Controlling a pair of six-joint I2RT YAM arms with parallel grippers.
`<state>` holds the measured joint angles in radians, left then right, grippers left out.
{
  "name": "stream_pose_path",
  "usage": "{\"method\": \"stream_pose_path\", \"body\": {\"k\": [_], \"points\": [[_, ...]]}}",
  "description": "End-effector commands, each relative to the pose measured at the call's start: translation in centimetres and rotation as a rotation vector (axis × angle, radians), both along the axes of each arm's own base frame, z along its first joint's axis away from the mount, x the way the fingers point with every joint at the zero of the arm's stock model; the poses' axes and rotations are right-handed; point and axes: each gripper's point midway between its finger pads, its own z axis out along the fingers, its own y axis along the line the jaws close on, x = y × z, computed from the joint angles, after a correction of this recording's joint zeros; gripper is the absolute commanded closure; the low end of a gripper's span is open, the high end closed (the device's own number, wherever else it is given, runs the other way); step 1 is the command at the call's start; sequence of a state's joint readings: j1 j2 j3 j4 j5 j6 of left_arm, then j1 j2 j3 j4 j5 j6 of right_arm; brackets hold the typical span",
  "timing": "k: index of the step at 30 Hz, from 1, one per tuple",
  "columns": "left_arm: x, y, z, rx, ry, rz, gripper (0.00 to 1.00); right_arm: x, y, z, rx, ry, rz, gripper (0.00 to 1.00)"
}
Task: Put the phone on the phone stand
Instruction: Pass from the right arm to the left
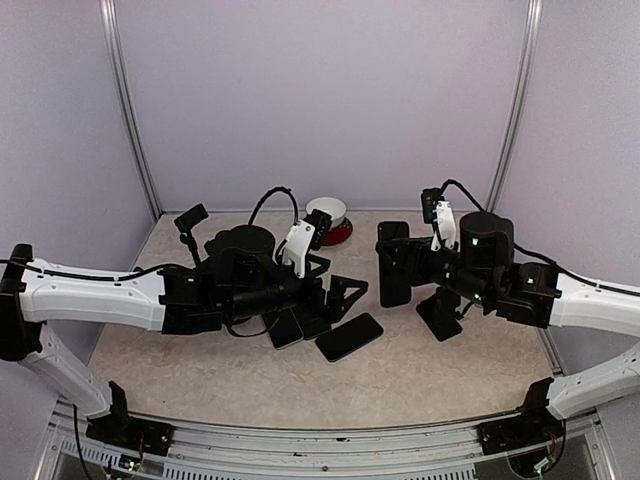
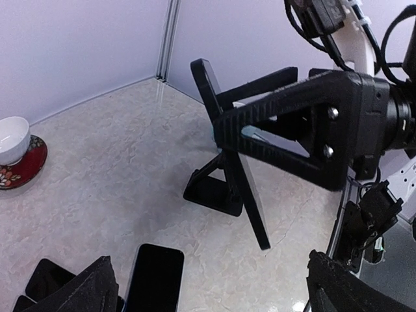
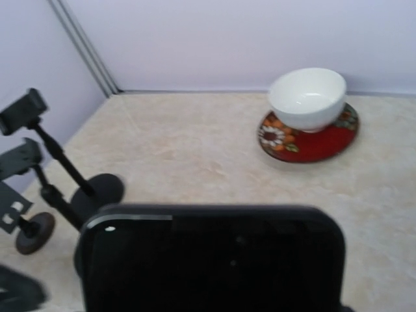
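Black spare phones (image 1: pixel 350 337) lie flat under the left gripper (image 1: pixel 335 282), whose fingers are spread wide on nothing. Behind it a white bowl (image 1: pixel 326 210) sits on a red plate (image 1: pixel 340 236) — nothing shows inside it. Further right the right gripper (image 1: pixel 405 255) pinches the phone (image 1: pixel 391 280) by its edges, upright and tilted, just beside the stand (image 1: pixel 438 315) — not yet seated, I judge. Best to bring the left gripper over, close it on the phone, then release the right one.
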<state>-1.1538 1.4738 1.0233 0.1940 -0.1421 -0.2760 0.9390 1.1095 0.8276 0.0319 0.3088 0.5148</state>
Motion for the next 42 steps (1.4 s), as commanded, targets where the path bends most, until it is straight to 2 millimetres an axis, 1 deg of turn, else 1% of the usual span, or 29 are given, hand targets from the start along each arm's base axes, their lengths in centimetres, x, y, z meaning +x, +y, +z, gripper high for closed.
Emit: {"method": "stream_pose_path", "body": {"k": [1, 4, 11, 14, 17, 20, 22, 26, 30, 34, 38, 39, 42], "points": [[0.3, -2.1, 2.5, -0.083, -0.004, -0.025, 0.01, -1.0, 0.3, 3.4, 0.118, -0.087, -0.008, 0.36], [0.5, -3.0, 2.5, -0.094, 0.012, -0.033, 0.01, -1.7, 0.6, 3.5, 0.130, -0.095, -0.001, 0.36], [1.1, -4.5, 1.0, -0.069, 0.043, -0.028, 0.01, -2.7, 0.8, 4.4, 0.175, -0.123, 0.019, 0.36], [1.3, -4.8, 0.5, -0.065, 0.056, -0.026, 0.03, -2.9, 0.9, 4.6, 0.184, -0.127, 0.024, 0.35], [1.4, -5.0, 0.2, -0.070, 0.069, -0.035, 0.07, -2.9, 0.8, 4.5, 0.188, -0.127, 0.013, 0.35], [0.8, -5.2, 0.4, -0.085, 0.067, -0.075, 0.10, -2.4, 0.0, 4.3, 0.185, -0.117, -0.036, 0.35], [0.5, -5.1, 0.6, -0.099, 0.062, -0.086, 0.10, -2.3, -0.4, 4.1, 0.178, -0.114, -0.060, 0.34], [0.7, -5.3, 0.3, -0.091, 0.059, -0.086, 0.12, -2.6, -0.2, 4.9, 0.199, -0.127, -0.034, 0.34], [0.8, -6.0, 0.0, -0.091, 0.071, -0.100, 0.18, -2.7, 0.6, 4.7, 0.199, -0.123, -0.003, 0.34], [0.9, -6.4, -0.6, -0.087, 0.083, -0.099, 0.24, -2.6, 1.0, 4.4, 0.205, -0.121, 0.005, 0.34], [1.0, -6.5, -1.2, -0.080, 0.091, -0.096, 0.38, -2.7, 1.2, 4.3, 0.216, -0.122, 0.016, 0.34], [1.0, -6.5, -1.3, -0.079, 0.092, -0.098, 0.43, -2.7, 1.3, 4.2, 0.215, -0.121, 0.018, 0.34], [1.0, -6.6, -1.4, -0.078, 0.092, -0.098, 0.55, -2.7, 1.7, 3.7, 0.204, -0.114, 0.021, 0.33]]}}
